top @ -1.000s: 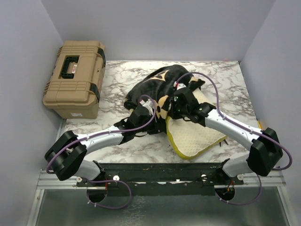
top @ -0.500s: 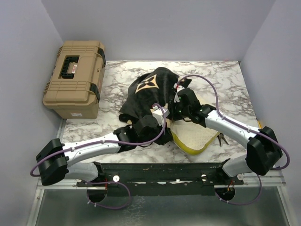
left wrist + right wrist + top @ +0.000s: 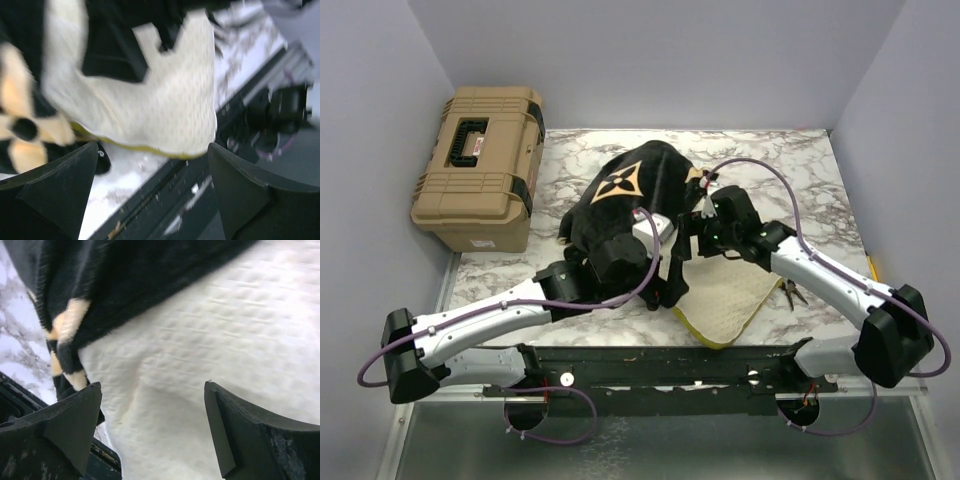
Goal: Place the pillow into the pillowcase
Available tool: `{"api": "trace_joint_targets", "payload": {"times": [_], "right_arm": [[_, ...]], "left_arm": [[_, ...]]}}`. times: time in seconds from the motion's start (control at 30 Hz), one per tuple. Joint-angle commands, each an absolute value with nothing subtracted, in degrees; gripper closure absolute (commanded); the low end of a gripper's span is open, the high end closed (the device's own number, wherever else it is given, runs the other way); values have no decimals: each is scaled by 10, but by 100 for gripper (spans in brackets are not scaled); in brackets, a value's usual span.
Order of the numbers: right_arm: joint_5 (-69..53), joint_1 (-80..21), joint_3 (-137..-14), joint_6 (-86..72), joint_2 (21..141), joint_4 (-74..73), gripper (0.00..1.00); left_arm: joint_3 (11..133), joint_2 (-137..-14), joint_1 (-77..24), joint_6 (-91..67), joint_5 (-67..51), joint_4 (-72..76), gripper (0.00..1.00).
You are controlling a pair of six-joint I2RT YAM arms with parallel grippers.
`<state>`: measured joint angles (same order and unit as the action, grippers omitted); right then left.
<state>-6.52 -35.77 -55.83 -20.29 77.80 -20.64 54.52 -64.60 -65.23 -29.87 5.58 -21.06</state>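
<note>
The black pillowcase (image 3: 625, 200) with tan flower motifs lies bunched mid-table along the left side of the pillow. The pillow's cream quilted end (image 3: 725, 295) with its yellow edge sticks out toward the near right. My left gripper (image 3: 660, 255) is at the pillowcase's near edge. In the left wrist view it (image 3: 153, 147) stands open and empty, with the pillow (image 3: 165, 115) and the pillowcase (image 3: 115, 50) beyond its tips. My right gripper (image 3: 688, 240) sits beside it. It (image 3: 152, 385) is open just above the pillow (image 3: 210, 340), with the pillowcase (image 3: 150, 275) along the top.
A tan toolbox (image 3: 480, 165) stands at the far left. A small dark tool (image 3: 792, 292) lies on the marble to the right of the pillow. The black mounting rail (image 3: 670, 365) runs along the near edge. Grey walls close in three sides.
Both grippers have opened and let go of the pillowcase. The pillowcase has shifted a little to the left. The left arm has risen.
</note>
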Motion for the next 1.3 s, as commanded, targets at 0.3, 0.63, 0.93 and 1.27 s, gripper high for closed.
{"api": "trace_joint_targets", "payload": {"times": [0.3, 0.63, 0.93, 1.27], "right_arm": [[-186, -76, -593, -240, 816, -245, 11], [-186, 71, -638, -241, 917, -211, 7], [-162, 92, -598, -236, 882, -203, 3], [-56, 105, -503, -274, 810, -212, 0]], "left_arm": [[801, -851, -482, -220, 110, -248, 9], [1163, -1187, -465, -121, 110, -306, 13], [1420, -1429, -465, -113, 169, -324, 11], [1390, -1439, -460, -124, 275, -287, 80]]}}
